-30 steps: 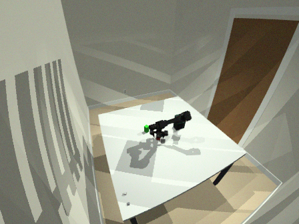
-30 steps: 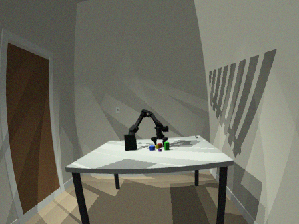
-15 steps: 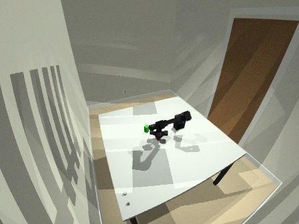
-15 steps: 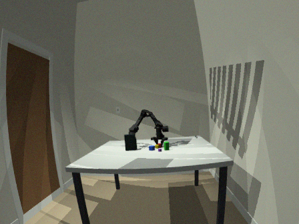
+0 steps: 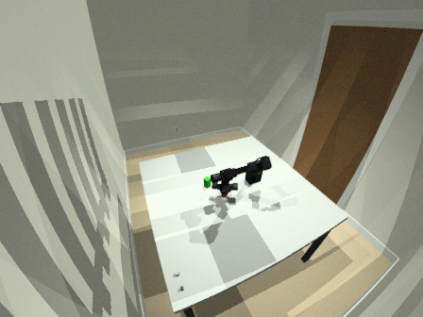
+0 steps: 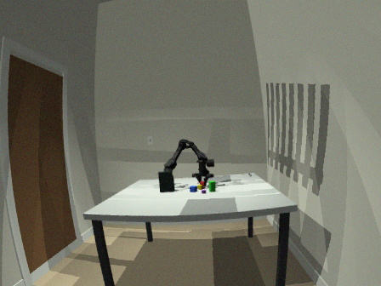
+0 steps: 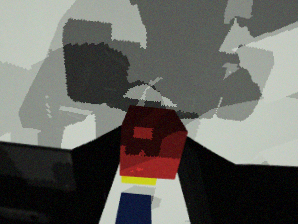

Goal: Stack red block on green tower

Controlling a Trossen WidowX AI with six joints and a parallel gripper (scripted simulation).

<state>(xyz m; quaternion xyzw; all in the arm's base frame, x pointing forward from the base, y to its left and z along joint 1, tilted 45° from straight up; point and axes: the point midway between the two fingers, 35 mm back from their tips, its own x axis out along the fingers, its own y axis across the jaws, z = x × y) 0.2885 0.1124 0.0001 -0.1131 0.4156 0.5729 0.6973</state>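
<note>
On the white surface [image 6: 170,204], the end effector [image 7: 150,150] is gripping the red block [image 7: 152,145], low among other blocks; the green tower [image 6: 212,185] is standing just beside it, apart.

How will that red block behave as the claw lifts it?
The red block looks like a stiff, flat-sided cube, so it should sit square in the claw and probably won't roll. It looks small, so likely light. Its smooth faces could slip if the grip loosens.
</note>
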